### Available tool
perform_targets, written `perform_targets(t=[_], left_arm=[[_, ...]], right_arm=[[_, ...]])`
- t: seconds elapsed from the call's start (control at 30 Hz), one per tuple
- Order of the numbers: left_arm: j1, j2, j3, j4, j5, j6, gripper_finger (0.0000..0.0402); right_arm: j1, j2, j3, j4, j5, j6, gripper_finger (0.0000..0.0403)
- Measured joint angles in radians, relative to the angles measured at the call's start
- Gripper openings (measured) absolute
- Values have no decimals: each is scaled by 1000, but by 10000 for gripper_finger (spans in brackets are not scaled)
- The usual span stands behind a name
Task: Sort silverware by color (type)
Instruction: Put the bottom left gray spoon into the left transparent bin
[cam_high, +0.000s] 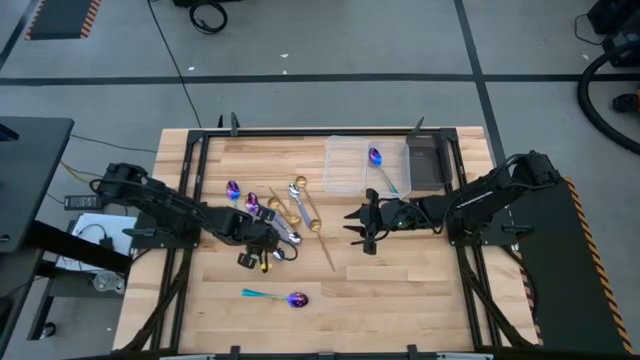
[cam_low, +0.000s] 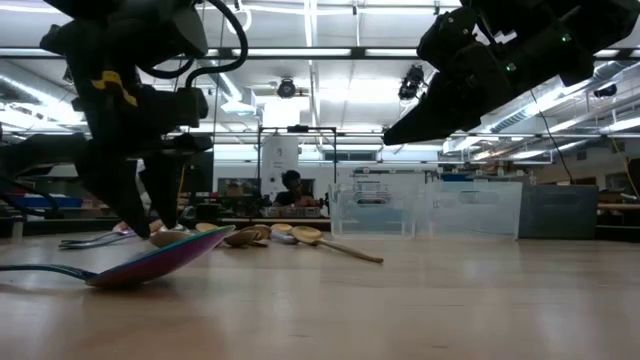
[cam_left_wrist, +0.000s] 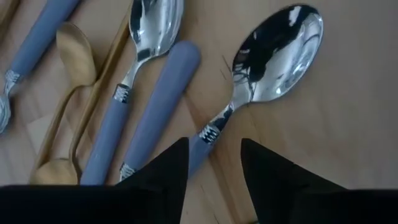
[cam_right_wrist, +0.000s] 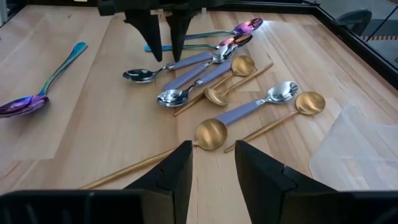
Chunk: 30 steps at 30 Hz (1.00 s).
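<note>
A pile of silverware lies left of the table's middle (cam_high: 285, 210): silver spoons with grey-blue handles (cam_right_wrist: 186, 78), gold ones (cam_right_wrist: 211, 134) and iridescent ones (cam_right_wrist: 249, 26). My left gripper (cam_left_wrist: 214, 168) is open and points down. Its fingers stand on either side of the grey-blue handle (cam_left_wrist: 202, 140) of a silver spoon (cam_left_wrist: 277, 53) at the pile's near side; it also shows in the right wrist view (cam_right_wrist: 165, 53). My right gripper (cam_high: 360, 226) is open and empty, right of the pile. One iridescent spoon (cam_high: 378, 160) lies in the clear tray (cam_high: 345, 165).
Another iridescent spoon (cam_high: 282, 297) lies alone near the table's front edge, also in the low view (cam_low: 150, 262). A long gold utensil (cam_high: 325, 248) reaches from the pile toward the middle. The clear tray stands at the back right, with a dark compartment (cam_high: 425, 160) beside it.
</note>
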<state>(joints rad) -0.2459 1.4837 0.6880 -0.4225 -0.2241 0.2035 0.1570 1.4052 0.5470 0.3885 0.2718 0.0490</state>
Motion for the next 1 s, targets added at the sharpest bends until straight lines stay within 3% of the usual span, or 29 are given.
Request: perform_targets(t=[0.2,0.47,0.73,1.0], left_arm=[[37,8,9,-3,60,40,180],[112,126,159,-156,155,130,166],[152,213,191,-207,224,204,159],[123,215,189,-224,230,221,105]], right_arm=[[0,0,0,6,0,0,130],[0,0,0,22,-1,0,130],[0,0,0,13,-4,8,129],[0,0,0,12,-11,35,129]])
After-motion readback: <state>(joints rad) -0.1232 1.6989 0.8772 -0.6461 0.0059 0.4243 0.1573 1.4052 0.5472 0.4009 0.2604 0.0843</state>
